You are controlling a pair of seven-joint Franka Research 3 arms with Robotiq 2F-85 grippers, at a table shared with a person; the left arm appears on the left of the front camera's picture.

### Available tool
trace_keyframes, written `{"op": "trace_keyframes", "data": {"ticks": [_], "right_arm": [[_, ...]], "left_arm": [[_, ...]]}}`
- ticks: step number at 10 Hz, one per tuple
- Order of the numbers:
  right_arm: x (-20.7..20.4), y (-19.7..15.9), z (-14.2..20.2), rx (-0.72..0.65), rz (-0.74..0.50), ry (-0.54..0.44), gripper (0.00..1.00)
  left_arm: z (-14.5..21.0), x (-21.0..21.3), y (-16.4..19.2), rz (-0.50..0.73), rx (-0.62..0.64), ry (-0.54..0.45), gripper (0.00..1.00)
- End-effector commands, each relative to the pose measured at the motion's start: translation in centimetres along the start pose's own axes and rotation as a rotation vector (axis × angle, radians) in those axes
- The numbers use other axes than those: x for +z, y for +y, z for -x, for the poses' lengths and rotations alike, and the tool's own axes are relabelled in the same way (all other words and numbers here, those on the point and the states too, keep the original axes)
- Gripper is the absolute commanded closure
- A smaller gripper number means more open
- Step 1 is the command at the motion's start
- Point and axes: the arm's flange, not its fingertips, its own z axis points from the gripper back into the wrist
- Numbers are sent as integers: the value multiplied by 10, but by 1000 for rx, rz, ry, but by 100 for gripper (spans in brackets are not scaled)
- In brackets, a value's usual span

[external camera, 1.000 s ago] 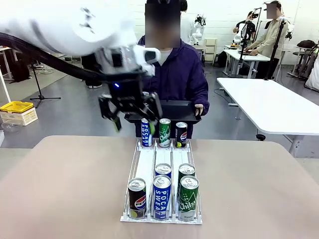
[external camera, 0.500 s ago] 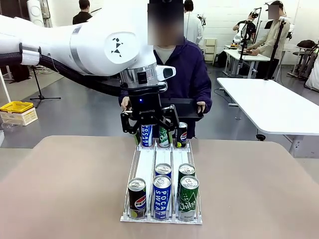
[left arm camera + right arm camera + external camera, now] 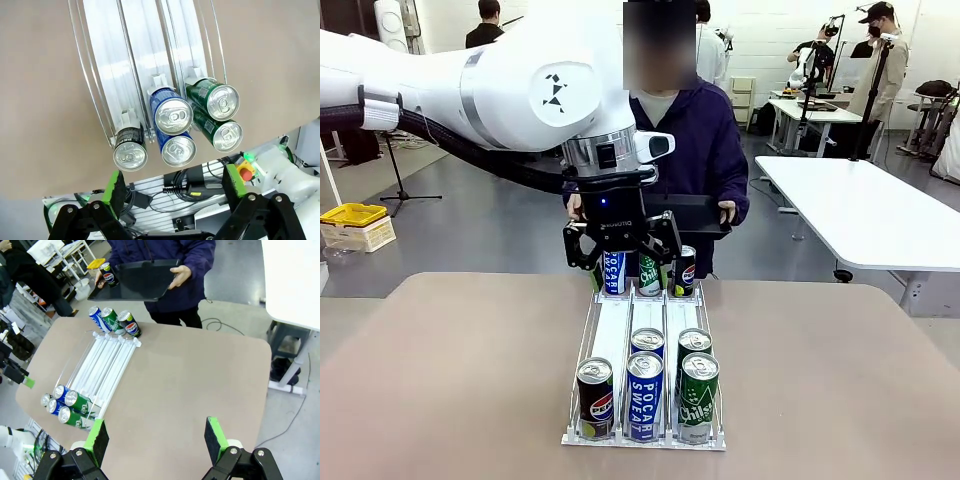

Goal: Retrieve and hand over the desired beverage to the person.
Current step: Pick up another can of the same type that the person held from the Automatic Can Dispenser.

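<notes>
we see a tan table under a white wire rack, whose silver-topped cans are a black can with a red, white and blue roundel, a blue can with white lettering and a green can with white script. the person has a dark purple jacket over a pale grey-white shirt, and the tray is black. the left arm is white, the left gripper and right gripper are black with green pads, and we note a yellow crate on the grey floor.
</notes>
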Motion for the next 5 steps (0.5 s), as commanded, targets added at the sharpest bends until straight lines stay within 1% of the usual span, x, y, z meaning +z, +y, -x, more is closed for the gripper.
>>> {"op": "trace_keyframes", "data": {"ticks": [1,2,3,4,5], "right_arm": [[-2,-2,0,3,-29,-8,0],[-2,-2,0,3,-29,-8,0],[-2,-2,0,3,-29,-8,0],[-2,-2,0,3,-29,-8,0],[-2,-2,0,3,-29,-8,0]], "left_arm": [[0,0,0,0,-1,0,0],[10,-27,-12,-95,11,-32,0],[20,-45,-19,-146,17,-58,0],[30,-58,-24,-168,24,-75,0],[39,-66,-25,-165,29,-73,0]]}}
